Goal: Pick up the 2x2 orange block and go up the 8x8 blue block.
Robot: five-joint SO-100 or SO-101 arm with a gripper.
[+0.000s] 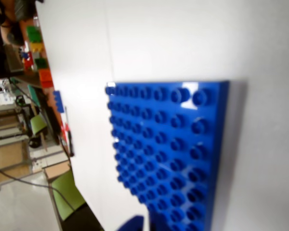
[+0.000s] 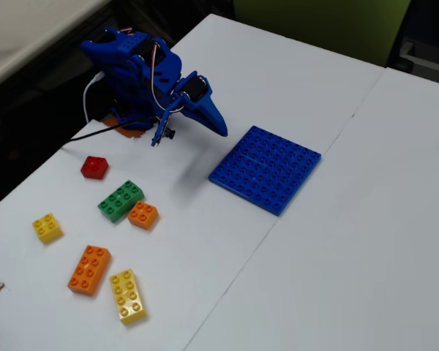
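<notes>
Blue plastic dominates the scene: the 8x8 blue block (image 2: 265, 169) lies flat on the white tabletop (image 2: 366, 241), right of centre in the fixed view, and it fills the lower middle of the wrist view (image 1: 168, 149) with its rows of studs. The arm (image 2: 135, 77) sits folded at the upper left of the fixed view, and its pincer (image 2: 218, 126) points toward the baseplate, held above the tabletop just left of the plate's far corner; the fingers look pressed together with nothing between them, though the angle leaves some doubt. The 2x2 orange block (image 2: 143, 215) rests on the tabletop well apart from the pincer, touching or almost touching the lower right end of a green brick (image 2: 121, 200). A red brick (image 2: 94, 167) lies above and left of the green one, a small yellow brick (image 2: 47, 227) sits farther left, and a long orange brick (image 2: 89, 269) and a long yellow brick (image 2: 128, 295) lie side by side near the bottom edge.
</notes>
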